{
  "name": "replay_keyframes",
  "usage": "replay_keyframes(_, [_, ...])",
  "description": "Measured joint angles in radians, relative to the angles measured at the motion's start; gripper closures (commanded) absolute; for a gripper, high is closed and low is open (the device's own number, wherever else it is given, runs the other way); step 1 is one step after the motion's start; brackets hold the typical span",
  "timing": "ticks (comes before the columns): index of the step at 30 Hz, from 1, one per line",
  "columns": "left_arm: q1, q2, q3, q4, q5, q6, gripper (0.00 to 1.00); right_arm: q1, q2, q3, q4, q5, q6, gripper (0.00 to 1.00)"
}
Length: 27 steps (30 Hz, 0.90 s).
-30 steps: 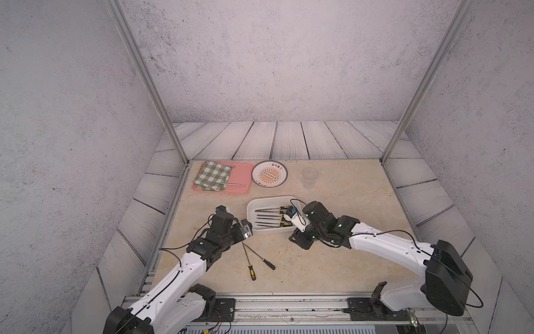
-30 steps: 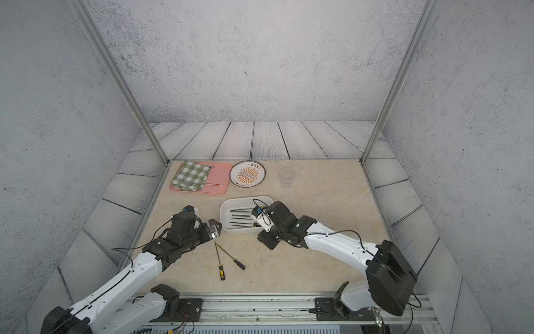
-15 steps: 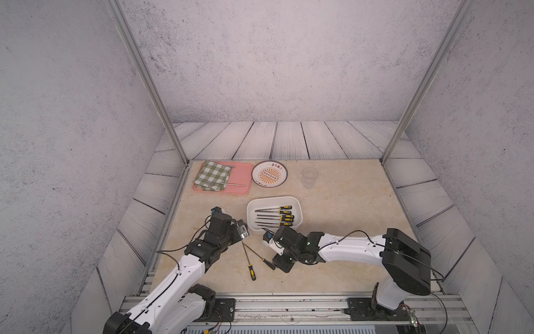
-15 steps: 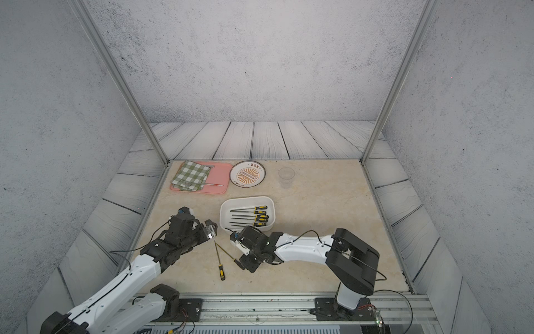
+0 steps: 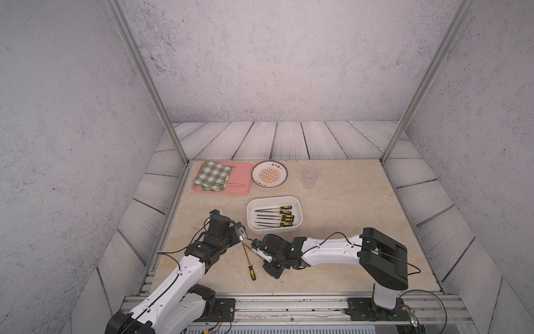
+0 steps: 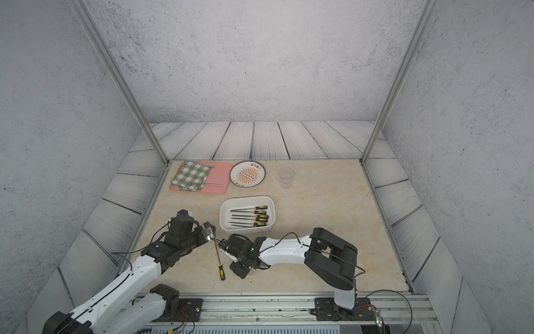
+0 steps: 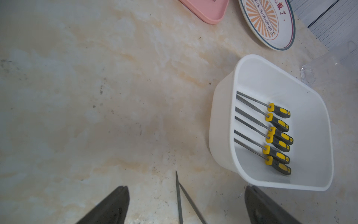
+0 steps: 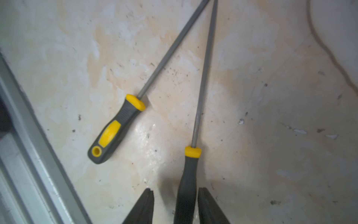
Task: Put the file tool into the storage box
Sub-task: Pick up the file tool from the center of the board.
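Right hand (image 8: 175, 189) low over the bench (image 5: 332, 231), fingers parted and straddling the dark handle of the file tool (image 8: 190, 170): one finger against it, a gap at the other, not yet pinched. Second file (image 5: 252, 271) lies loose at the right hand's 7 o'clock in a top view. Both shafts converge toward the left hand (image 7: 187, 187), spread wide, holding nothing. Storage box (image 5: 273, 230) at the right hand's 1 o'clock, six files (image 7: 279, 123) inside.

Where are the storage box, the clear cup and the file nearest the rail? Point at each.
storage box (image 5: 274, 230), in a top view, near wall.
clear cup (image 5: 310, 177), in a top view, middle.
file (image 5: 252, 271), in a top view, handle.
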<state>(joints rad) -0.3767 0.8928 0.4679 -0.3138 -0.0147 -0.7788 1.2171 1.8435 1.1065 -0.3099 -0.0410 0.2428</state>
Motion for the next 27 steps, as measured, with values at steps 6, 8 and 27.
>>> replay_keyframes(6, [0.0,0.0,0.0,0.01,0.013,0.0,0.02,0.0,0.01,0.005,0.0,0.03,-0.008,0.68])
replay_keyframes(8, [0.0,-0.001,0.0,0.009,0.018,0.0,0.02,0.002,0.01,0.01,0.0,0.043,-0.015,0.72])
replay_keyframes(27, [0.0,-0.148,0.062,-0.083,-0.02,0.004,0.02,0.002,-0.247,-0.053,-0.105,0.197,-0.21,1.0])
